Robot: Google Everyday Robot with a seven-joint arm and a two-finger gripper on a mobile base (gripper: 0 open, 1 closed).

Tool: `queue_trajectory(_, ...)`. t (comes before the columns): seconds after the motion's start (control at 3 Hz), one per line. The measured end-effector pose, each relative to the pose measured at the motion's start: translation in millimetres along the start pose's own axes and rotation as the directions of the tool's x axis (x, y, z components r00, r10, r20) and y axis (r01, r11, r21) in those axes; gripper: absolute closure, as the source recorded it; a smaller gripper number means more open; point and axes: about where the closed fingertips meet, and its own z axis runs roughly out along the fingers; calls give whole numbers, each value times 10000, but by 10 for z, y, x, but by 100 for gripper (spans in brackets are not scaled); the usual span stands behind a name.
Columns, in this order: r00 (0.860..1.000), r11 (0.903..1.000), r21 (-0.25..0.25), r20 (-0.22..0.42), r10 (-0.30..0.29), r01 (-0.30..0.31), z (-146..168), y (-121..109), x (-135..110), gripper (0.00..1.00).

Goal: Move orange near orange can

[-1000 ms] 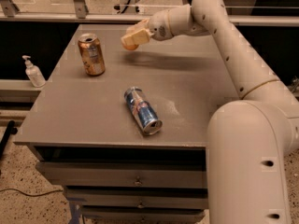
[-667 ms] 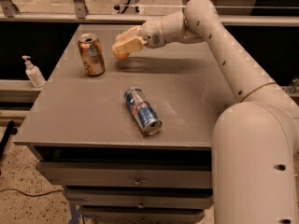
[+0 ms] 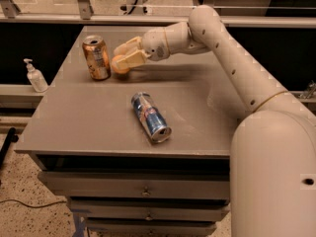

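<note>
1. Gripper (image 3: 120, 58) low over the back-left part of the grey table (image 3: 89, 127), reaching in from the right at the end of a white arm (image 3: 232, 58).
2. Fingers (image 3: 129, 45) opening around the orange (image 3: 117, 67): one cream finger across its top, the other along its right side. Only the lower left part of the fruit shows past them.
3. Orange just beside the orange can (image 3: 97, 58), on the can's right side, about level with the can's lower half. Narrow gap or light contact between the two; cannot tell which.
4. Cannot tell whether the orange sits on the tabletop or hangs just above it; shadow directly beneath and to the right.
5. Orange round and plain, so no long axis or pointing direction to read; no stem end visible.
6. Orange can upright, long axis vertical, silver top facing up with the opening visible, pale label patch turned toward the front.
7. Gripper's long axis roughly level, pointing left toward the orange can.
8. Blue-and-silver can (image 3: 150, 117) lying on its side near the table's middle, well apart from the orange. Long axis diagonal from back-left to front-right, one round end facing front-right.
9. White pump bottle (image 3: 34, 76) on a ledge off the table's left edge.
10. Drawers (image 3: 143, 189) below the tabletop, shut.
</note>
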Motion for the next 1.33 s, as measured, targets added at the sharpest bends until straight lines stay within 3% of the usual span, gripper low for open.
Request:
queue_trajectory(1.0,9980,9980,44,58,-627,626,18,52,24,13)
queue_trajectory(1.33,9980,9980,58,78,-630,630,17,59,20,0)
